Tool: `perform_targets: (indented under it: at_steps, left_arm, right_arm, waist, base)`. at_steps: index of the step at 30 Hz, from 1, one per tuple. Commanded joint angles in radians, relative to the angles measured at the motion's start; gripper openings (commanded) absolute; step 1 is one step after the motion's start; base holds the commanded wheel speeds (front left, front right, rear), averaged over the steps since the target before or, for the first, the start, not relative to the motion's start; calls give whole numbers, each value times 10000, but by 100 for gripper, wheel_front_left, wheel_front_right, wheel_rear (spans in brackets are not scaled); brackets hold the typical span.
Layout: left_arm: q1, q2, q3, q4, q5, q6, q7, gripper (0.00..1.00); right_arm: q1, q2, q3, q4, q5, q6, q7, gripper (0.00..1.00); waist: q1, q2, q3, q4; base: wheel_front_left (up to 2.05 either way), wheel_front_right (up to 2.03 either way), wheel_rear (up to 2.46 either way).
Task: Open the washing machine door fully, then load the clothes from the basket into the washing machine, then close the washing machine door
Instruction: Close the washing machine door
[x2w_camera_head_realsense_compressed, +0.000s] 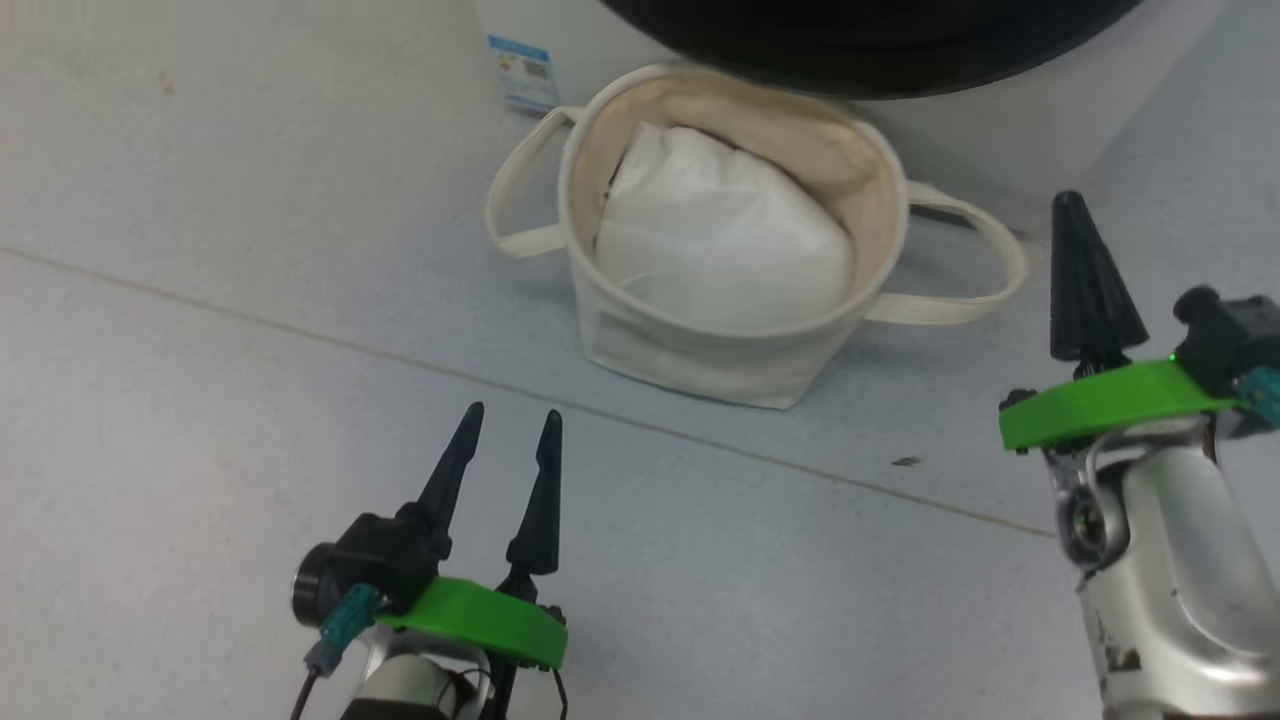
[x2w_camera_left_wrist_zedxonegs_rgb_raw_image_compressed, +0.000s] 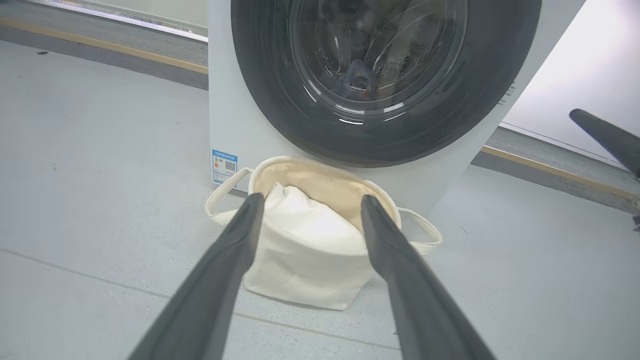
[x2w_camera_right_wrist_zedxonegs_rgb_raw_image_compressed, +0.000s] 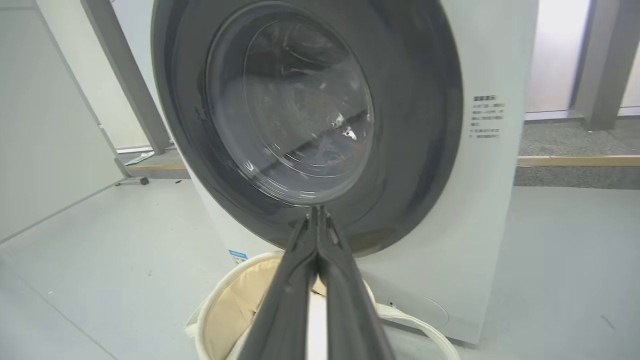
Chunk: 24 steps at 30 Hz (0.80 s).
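I had the left gripper (x2w_camera_head_realsense_compressed: 513, 415) spread and empty above the floor (x2w_camera_head_realsense_compressed: 200, 450), the right gripper (x2w_camera_right_wrist_zedxonegs_rgb_raw_image_compressed: 316, 215) pressed together. Beyond them the basket (x2w_camera_head_realsense_compressed: 700, 365) held a white bundle (x2w_camera_head_realsense_compressed: 720, 240), just before the washing machine (x2w_camera_left_wrist_zedxonegs_rgb_raw_image_compressed: 220, 125). Its door (x2w_camera_left_wrist_zedxonegs_rgb_raw_image_compressed: 260, 75) was shut, with bluish cloth (x2w_camera_left_wrist_zedxonegs_rgb_raw_image_compressed: 356, 75) dim behind the glass.

washing machine door (x2w_camera_right_wrist_zedxonegs_rgb_raw_image_compressed: 425, 125): shut | clothes (x2w_camera_left_wrist_zedxonegs_rgb_raw_image_compressed: 357, 77): behind its glass | basket (x2w_camera_head_realsense_compressed: 700, 350): upright before washing machine (x2w_camera_left_wrist_zedxonegs_rgb_raw_image_compressed: 225, 100)
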Motion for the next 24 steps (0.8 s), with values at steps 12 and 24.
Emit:
perform_targets:
  at_steps: [12,24]
  left_arm:
    - [248,127,1012,-355,650,-447,-49,100]
    - [1025,127,1054,-731,703,-638,-49,100]
  right_arm:
    - [2521,225,646,-2340,461,-11,-40,0]
    - [3908,384,1456,-3050,483,-11,-40,100]
  waist:
    - [3,0,-1363,-2089]
    - [3,0,-2159,-2379]
  base:
    - [0,0,0]
    - [0,0,0]
